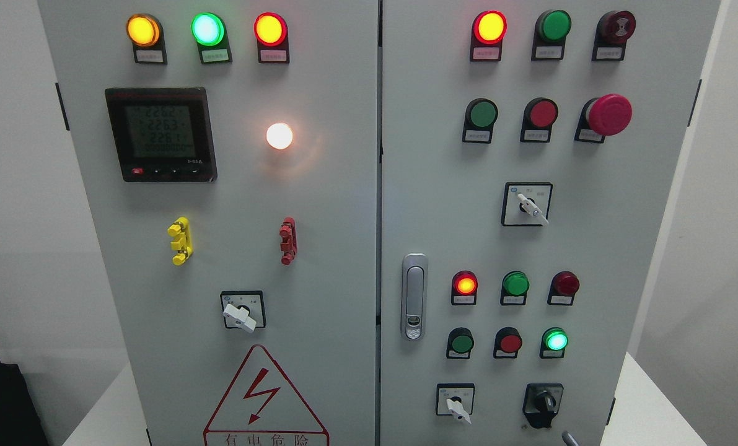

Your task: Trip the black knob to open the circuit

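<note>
The black knob (pixel 543 401) sits low on the cabinet's right door, right of a white selector (pixel 457 406), pointer roughly upright. No hand is visible, so the fingers' state cannot be told; whether it is tripped is unclear.

Only a small grey tip at the bottom edge, right of middle, shows; neither hand is identifiable.

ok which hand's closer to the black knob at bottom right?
Right, most likely: a grey tip enters at the bottom edge just below and right of the black knob, though too little shows to be sure. The left hand is not in view.
</note>
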Robot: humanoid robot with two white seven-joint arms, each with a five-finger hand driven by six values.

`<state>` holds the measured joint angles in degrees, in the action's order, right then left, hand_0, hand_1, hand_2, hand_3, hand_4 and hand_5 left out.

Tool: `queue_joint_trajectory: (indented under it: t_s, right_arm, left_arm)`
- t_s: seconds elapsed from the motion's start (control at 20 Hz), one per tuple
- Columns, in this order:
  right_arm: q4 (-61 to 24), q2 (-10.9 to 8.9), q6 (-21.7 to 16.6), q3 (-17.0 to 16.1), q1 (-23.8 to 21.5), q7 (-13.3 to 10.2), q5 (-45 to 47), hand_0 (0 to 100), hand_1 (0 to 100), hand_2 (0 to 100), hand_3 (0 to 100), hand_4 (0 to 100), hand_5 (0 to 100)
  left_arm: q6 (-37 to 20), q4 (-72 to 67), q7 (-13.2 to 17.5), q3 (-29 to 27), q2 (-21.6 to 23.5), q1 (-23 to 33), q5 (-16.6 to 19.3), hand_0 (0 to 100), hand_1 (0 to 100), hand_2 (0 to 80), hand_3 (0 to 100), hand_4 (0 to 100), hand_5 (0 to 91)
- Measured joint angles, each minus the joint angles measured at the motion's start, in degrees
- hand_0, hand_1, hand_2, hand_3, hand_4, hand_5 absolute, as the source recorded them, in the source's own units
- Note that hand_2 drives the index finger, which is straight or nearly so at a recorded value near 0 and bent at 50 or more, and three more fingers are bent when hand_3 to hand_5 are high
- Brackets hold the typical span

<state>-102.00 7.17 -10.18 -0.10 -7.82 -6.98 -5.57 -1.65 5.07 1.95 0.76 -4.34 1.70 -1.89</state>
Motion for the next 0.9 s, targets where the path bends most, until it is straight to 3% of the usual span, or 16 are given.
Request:
queue_joint_trajectory:
  t_s: [0.05, 0.3, 0.35, 0.6, 0.9]
  right_arm:
    - [-0.33, 0.00, -0.03, 0.05, -0.35, -0.02, 0.04, 25, 26, 0, 54, 38, 38]
    - [-3.25, 0.00, -0.25, 0.75, -3.80, -0.23, 5.06, 10, 4, 0, 19, 3, 2]
    - [-3.82, 0.00, -0.40, 1.15, -4.65, -0.23, 5.51, 8, 0, 0, 12, 0, 0]
    - [-4.87, -0.03, -2.33, 2.44, -7.08, 0.07, 6.15, 4, 0, 0, 1, 0, 0]
    - [-5.33, -0.03, -2.53, 2.76, -7.17, 0.11, 6.16, 1, 0, 0, 0, 0, 0]
  left_arm:
    - [0.00, 0.00, 0.00, 0.00, 0.00, 0.00, 0.00, 12, 39, 0.0, 0, 0, 0.0]
    - [0.00, 0.00, 0.00, 0.00, 0.00, 0.00, 0.00, 12, 39, 0.0, 0, 0, 0.0]
    - [0.00, 0.00, 0.00, 0.00, 0.00, 0.00, 0.00, 12, 39, 0.0, 0, 0, 0.0]
    - [0.00, 0.00, 0.00, 0.00, 0.00, 0.00, 0.00, 12, 39, 0.0, 0, 0, 0.0]
    - [0.00, 0.00, 0.00, 0.00, 0.00, 0.00, 0.00, 12, 39, 0.0, 0, 0, 0.0]
